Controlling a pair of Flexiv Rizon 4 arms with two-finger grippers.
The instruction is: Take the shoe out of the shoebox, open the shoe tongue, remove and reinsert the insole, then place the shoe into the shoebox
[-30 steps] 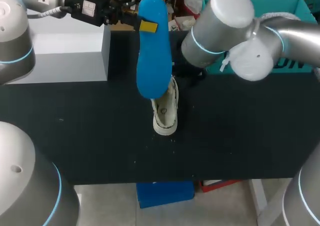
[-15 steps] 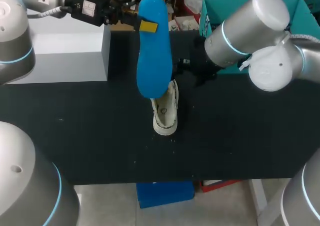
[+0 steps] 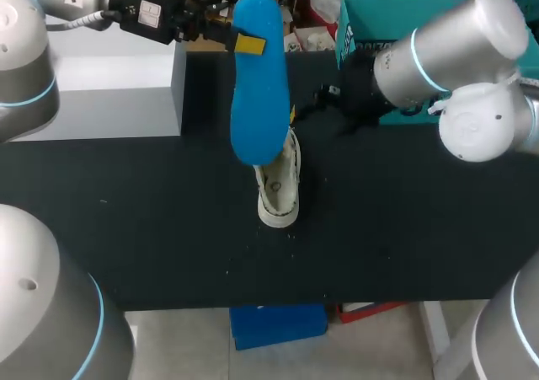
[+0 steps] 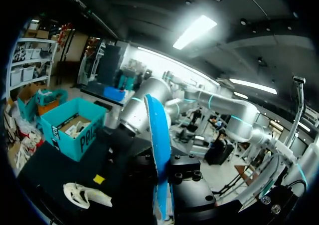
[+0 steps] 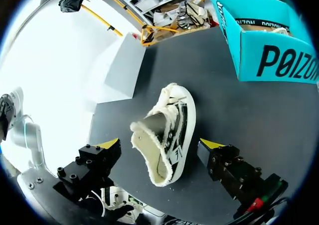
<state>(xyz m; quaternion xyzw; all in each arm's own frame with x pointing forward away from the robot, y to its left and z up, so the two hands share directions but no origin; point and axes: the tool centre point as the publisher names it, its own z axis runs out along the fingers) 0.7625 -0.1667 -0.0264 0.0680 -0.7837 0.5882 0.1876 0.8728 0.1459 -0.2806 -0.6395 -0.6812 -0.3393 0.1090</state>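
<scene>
The black worktop (image 3: 152,237) carries the open teal cardboard shoebox (image 5: 249,60), well behind the cream canvas shoe (image 3: 280,186) and to its right. The shoe stands on its sole, I think. My left gripper (image 3: 248,45) is clamped on the bright blue foam insole (image 3: 259,102), held above the shoe. My right gripper (image 5: 159,144) hangs above the shoe, fingers apart.

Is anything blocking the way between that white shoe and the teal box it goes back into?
Nothing visible lies on the table between the shoe and the shoebox; that stretch is bare. Only the right arm hangs over it.
</scene>
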